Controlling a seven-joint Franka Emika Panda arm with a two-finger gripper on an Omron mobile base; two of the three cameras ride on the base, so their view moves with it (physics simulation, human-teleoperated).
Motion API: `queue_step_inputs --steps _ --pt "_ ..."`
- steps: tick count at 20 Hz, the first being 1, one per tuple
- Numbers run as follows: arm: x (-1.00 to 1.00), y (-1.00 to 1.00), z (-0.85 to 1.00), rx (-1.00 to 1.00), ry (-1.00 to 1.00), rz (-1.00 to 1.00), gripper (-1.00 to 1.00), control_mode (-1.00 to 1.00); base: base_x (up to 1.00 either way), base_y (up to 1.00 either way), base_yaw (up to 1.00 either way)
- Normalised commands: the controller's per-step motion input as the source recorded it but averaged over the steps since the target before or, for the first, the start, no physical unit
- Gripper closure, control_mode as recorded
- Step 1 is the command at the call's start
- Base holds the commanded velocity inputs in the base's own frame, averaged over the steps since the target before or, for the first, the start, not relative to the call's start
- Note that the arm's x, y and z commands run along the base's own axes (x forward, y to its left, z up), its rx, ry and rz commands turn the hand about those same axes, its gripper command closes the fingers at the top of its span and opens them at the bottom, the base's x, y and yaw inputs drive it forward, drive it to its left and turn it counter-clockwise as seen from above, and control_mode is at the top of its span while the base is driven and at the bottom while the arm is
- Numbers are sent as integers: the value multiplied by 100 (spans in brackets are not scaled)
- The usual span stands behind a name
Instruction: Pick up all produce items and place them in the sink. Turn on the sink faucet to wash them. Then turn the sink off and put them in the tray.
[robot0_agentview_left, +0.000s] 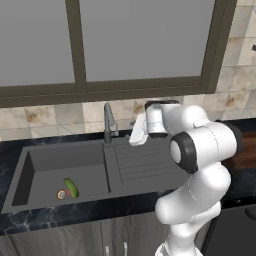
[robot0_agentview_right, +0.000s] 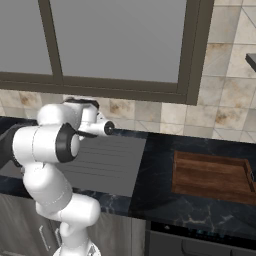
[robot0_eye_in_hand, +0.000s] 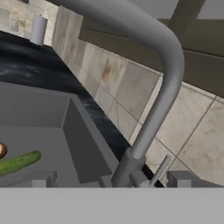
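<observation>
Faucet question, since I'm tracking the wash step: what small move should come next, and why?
Probably ease the open gripper forward onto the faucet's side lever. The cucumber and the round brown item already lie in the sink, and no water shows running.

A wide window with frosted grey panes and a dark brown frame runs above the counter, its upright bars dividing the glass. Below it the wall is clad in beige stone tiles mottled with rusty brown patches and pale grout lines. The countertop is black marble with faint white veining. Under its front edge sit grey-brown cabinet doors with slim handles. The light is soft and even, casting no hard shadows.
</observation>
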Motion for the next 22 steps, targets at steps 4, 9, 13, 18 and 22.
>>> queue_step_inputs --steps 4,9,13,18,22 --pt "41 9 -11 0 0 2 -100 -100 0 0 0" --pt "35 21 -13 -2 3 0 -100 -100 0 0 0" --pt "34 27 -15 -3 1 0 -100 -100 0 0 0" --pt "38 19 -16 -2 0 0 -100 -100 0 0 0" --pt "41 7 -25 -2 0 0 -100 -100 0 0 0"
